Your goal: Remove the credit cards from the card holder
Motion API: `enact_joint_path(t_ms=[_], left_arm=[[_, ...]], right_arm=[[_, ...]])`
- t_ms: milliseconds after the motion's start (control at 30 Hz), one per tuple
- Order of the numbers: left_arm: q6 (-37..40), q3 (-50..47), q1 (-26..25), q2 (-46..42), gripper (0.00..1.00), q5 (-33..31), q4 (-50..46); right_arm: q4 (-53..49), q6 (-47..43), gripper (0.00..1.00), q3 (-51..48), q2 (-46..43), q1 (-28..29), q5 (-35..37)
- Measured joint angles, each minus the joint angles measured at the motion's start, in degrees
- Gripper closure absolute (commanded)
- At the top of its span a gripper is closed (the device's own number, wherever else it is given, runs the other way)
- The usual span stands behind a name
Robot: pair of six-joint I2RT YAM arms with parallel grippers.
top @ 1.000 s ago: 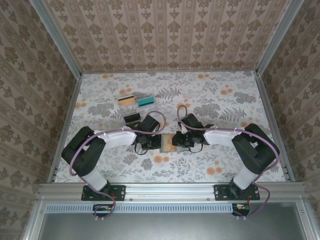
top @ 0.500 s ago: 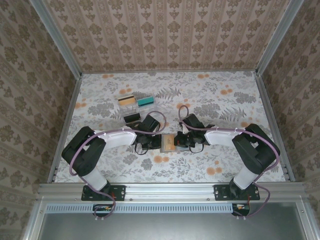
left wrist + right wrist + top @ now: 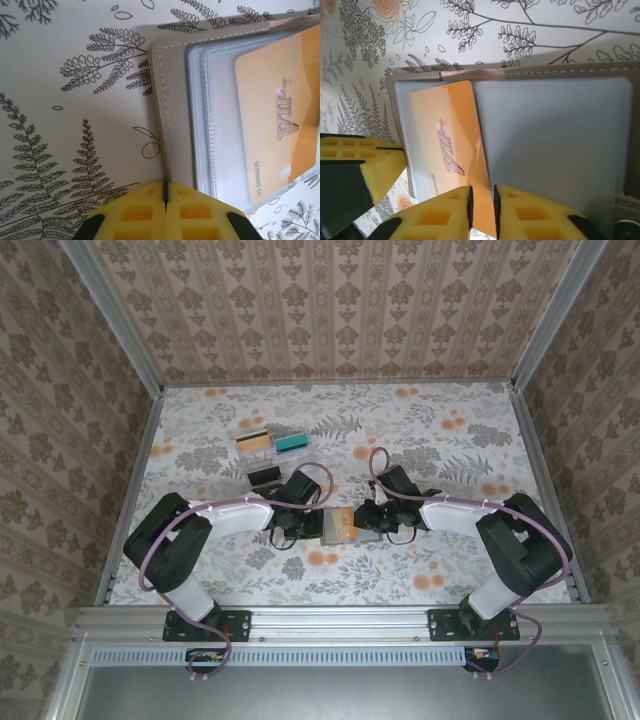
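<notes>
The card holder (image 3: pixel 338 527) lies open on the flowered table between both grippers. Its grey-brown edge (image 3: pixel 175 115) is pinched in my left gripper (image 3: pixel 166 186), which is shut on it. An orange VIP credit card (image 3: pixel 270 115) sits in the clear slot of one panel and pokes out of it at an angle. In the right wrist view the same card (image 3: pixel 445 130) crosses onto the bluish-grey panel (image 3: pixel 555 135). My right gripper (image 3: pixel 482 192) stands narrowly open, with the card's corner in the gap between its fingers.
A tan card (image 3: pixel 254 439) and a teal card (image 3: pixel 291 442) lie at the back left, with a black card (image 3: pixel 265 478) just behind the left gripper (image 3: pixel 312 526). Patterned walls close in the table on three sides.
The right arm has shifted a little to the right. The right jaws closed and have parted again slightly. The left gripper stays shut on the holder.
</notes>
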Motion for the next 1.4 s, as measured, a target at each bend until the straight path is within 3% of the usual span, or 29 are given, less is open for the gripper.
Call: enact_joint_path(t_ms=[500,800,1333,1400], left_arm=[[0.0,0.04,0.0,0.09,1.0,0.09,0.02],[0.0,0.04,-0.02,0.09,1.0,0.09,0.02],[0.37,0.11,0.0,0.09,1.0,0.04,-0.13],[0.39,0.28,0.0,0.09,0.93,0.02,-0.35]], right_arm=[[2.82,0.02,0.75,0.02,3.17,0.02,-2.8],[3.45,0.22,1.0,0.02,3.67,0.0,-3.19],[0.57,-2.27,1.0,-6.27,-6.25,-6.38,-3.15],[-0.7,-2.69,1.0,-6.8,-8.52,-7.08,-3.13]])
